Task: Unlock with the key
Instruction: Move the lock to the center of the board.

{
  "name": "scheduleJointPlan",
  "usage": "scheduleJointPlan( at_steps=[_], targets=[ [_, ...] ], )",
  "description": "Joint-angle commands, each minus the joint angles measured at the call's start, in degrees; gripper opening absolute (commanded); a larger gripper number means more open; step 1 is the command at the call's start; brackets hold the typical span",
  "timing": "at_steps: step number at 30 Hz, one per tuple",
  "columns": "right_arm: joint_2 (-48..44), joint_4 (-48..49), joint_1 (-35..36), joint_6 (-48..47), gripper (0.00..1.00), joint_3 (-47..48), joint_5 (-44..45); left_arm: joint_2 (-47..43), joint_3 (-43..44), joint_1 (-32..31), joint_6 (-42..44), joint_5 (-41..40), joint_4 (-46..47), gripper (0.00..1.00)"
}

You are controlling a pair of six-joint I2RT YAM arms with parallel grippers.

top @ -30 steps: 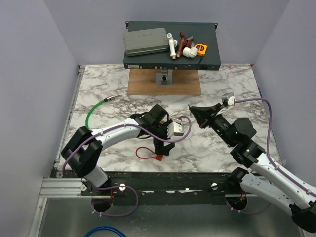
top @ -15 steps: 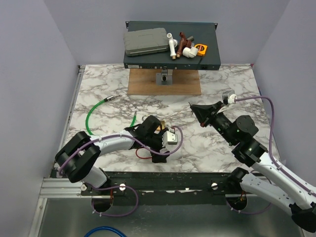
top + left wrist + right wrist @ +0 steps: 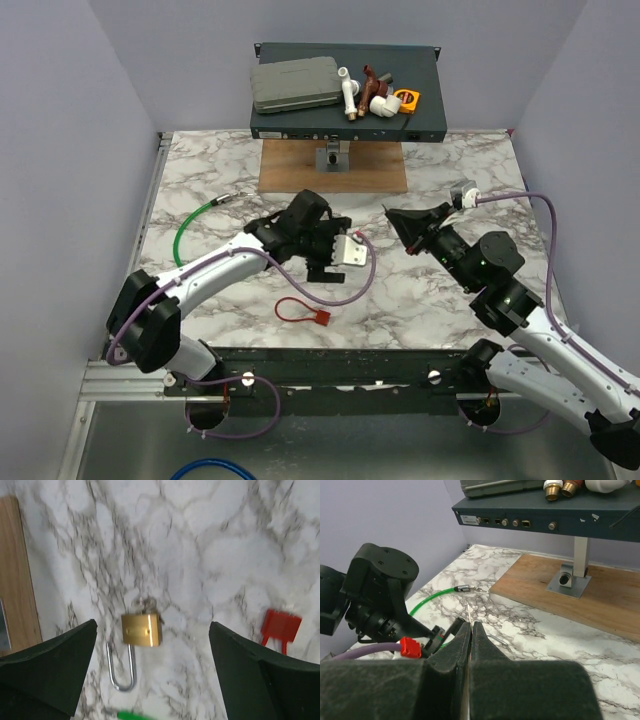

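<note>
A brass padlock (image 3: 141, 629) lies flat on the marble table (image 3: 200, 540), its steel shackle (image 3: 121, 670) pointing at a green cable. One shackle leg lies outside the body. My left gripper (image 3: 152, 630) hovers wide open above it, holding nothing. In the top view the left gripper (image 3: 322, 262) hides the lock. My right gripper (image 3: 471, 625) is shut on a thin silvery sliver (image 3: 470, 612), apparently the key seen edge-on. It hangs over mid-table, and in the top view the right gripper (image 3: 392, 218) points toward the left arm.
A red tag (image 3: 322, 318) on a red loop lies near the front edge. A green cable (image 3: 190, 225) curves at the left. At the back, a wooden board (image 3: 333, 172) carries a stand with a dark shelf (image 3: 345, 100) of pipe parts and a grey case.
My left gripper rose from beside the red tag and swung back toward mid-table, now over the padlock. The tag stayed where it lay. The right arm barely moved.
</note>
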Motion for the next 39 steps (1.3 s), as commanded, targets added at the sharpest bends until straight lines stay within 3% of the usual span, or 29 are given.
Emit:
scheduleJointPlan(
  at_steps=[1,3,9,13,27,35,39],
  targets=[
    [-2.33,0.93,-0.3,0.23,0.01,-1.2,1.0,-4.0,-8.53,4.06,15.36,-5.44,-13.34,0.91],
    [-2.66,0.94,-0.33,0.33,0.01,-1.29,1.12,-5.13,-11.86,3.47,16.85,-5.39,-11.71,0.85],
    [-3.28,-0.15,-0.3,0.02,0.01,-0.28,2.42,-3.77,-14.81,1.17,18.67,-6.83,-9.56,0.54],
    [-3.17,-0.68,-0.3,-0.24,0.01,0.33,2.86,-1.29,-14.11,-0.2,17.89,-6.56,-9.87,0.22],
    [-3.18,-1.83,-0.3,-1.62,0.01,1.41,3.15,4.11,-10.53,-0.92,15.94,-3.54,-10.5,0.22],
    [-2.52,-1.91,-0.3,-2.02,0.01,1.83,3.14,5.94,-8.48,-1.21,16.95,-1.72,-15.16,0.34],
    [-2.43,-2.1,-0.3,-2.13,0.01,2.25,3.38,6.19,-8.49,-1.83,17.51,-1.9,-15.7,0.36]
  ],
)
